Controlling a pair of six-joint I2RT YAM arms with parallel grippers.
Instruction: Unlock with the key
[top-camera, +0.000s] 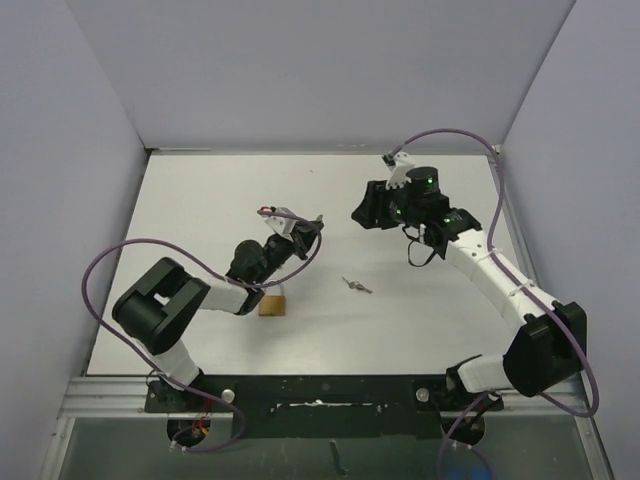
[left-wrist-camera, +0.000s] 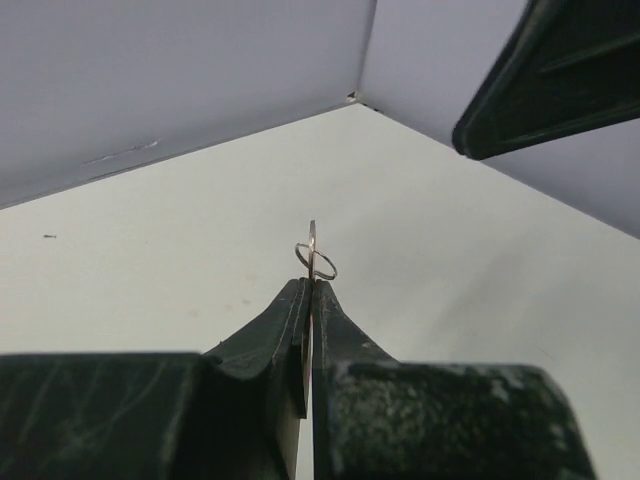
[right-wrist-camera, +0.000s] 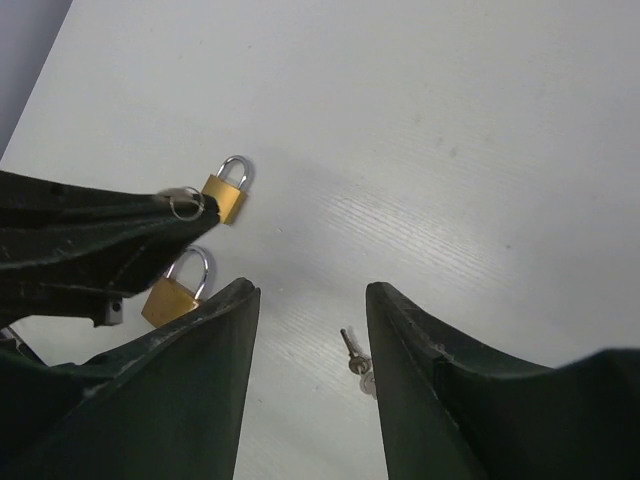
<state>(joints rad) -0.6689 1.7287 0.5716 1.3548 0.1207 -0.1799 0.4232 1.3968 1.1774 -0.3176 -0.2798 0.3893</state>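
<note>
key: pinched in the left gripper, not lying on the table. From the left wrist view the key (left-wrist-camera: 313, 240) shows edge-on, with its ring (left-wrist-camera: 316, 264) poking out just past the fingertips. Can't tell which end is the blade.
padlock: the right wrist view has a brass padlock (right-wrist-camera: 226, 192) flat on the table (right-wrist-camera: 450, 120), just beside the tip that carries the key. Touching or not, can't say.
lock axis: shackle points away from the key and the body end faces it, so I'd guess the keyhole is on the near side. The key's length would have to line up with that axis to go in.
second padlock: another one (right-wrist-camera: 170, 297) lies near the first, half hidden behind a right finger.
left gripper: the left gripper (left-wrist-camera: 311, 288) is clamped tight on the key — clearly the nearer arm to the lock.
right gripper: the right gripper (right-wrist-camera: 310, 288) has its jaws partway apart with nothing between them, hanging above the table, well apart from both locks.
loose keys: a couple of loose keys (right-wrist-camera: 356, 362) lie on the table below the right gripper.
</note>
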